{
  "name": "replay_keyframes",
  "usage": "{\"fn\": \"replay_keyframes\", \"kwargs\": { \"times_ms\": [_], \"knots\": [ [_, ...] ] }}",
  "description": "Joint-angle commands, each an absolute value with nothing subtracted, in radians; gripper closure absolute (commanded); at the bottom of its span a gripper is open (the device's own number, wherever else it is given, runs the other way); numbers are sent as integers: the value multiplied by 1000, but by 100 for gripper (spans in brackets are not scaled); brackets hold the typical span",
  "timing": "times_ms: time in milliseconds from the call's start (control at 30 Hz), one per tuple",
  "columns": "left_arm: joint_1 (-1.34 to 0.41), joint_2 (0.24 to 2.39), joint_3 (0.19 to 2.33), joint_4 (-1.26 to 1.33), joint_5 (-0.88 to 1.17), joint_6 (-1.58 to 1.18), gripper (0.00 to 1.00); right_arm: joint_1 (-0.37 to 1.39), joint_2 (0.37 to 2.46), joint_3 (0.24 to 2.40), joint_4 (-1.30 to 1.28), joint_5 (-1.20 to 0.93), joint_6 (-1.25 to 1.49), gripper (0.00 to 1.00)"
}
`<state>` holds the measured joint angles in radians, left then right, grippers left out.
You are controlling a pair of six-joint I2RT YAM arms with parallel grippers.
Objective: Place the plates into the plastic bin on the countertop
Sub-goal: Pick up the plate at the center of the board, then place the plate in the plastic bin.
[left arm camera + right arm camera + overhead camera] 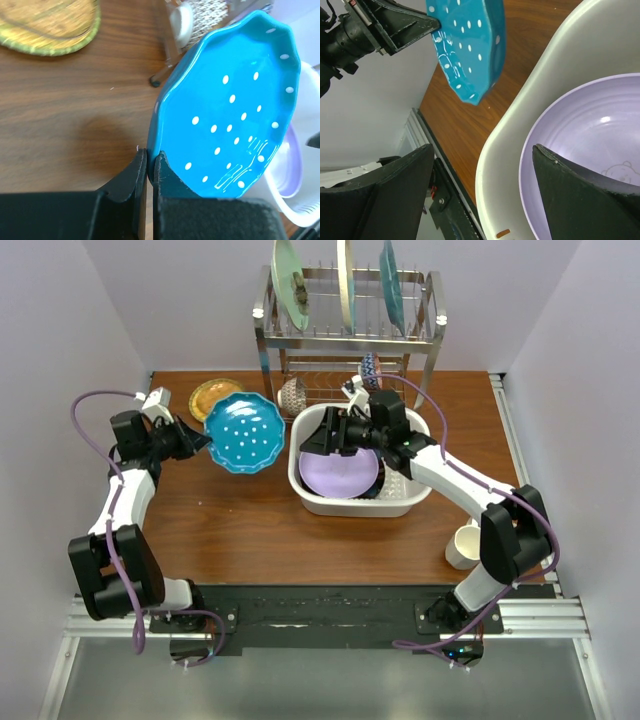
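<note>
Countertop (230,530): carrying the plastic bin (350,506) right of centre.
Plastic bin: holding the lavender plate (335,475), lying flat inside.
Blue dotted plate (243,433): hanging tilted above the wood, left of the bin, with the left gripper (149,161) pinching its rim.
Right gripper (328,437): hovering over the bin, fingers spread wide, grasping nothing.

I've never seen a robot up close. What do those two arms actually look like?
The left arm and right arm are slim white tubes joined by chunky black joints. A thin purple cable loops loosely along each. The left end effector and right end effector are matte black, each with two wedge-shaped fingers.
</note>
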<state>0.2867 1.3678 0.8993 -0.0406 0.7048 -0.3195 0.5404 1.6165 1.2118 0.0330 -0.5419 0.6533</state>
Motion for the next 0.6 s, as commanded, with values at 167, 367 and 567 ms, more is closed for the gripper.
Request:
{"fn": "replay_keyframes", "kwargs": {
  "times_ms": [167, 367, 567],
  "knots": [
    [287, 1308, 862, 307, 997, -482, 100, 549, 1621, 1252, 104, -571, 686, 17],
    [244, 1313, 865, 327, 1045, -476, 100, 572, 1661, 1266, 133, -591, 704, 17],
    [221, 1313, 871, 313, 1057, -451, 100, 584, 1680, 1281, 147, -592, 713, 17]
  ]
}}
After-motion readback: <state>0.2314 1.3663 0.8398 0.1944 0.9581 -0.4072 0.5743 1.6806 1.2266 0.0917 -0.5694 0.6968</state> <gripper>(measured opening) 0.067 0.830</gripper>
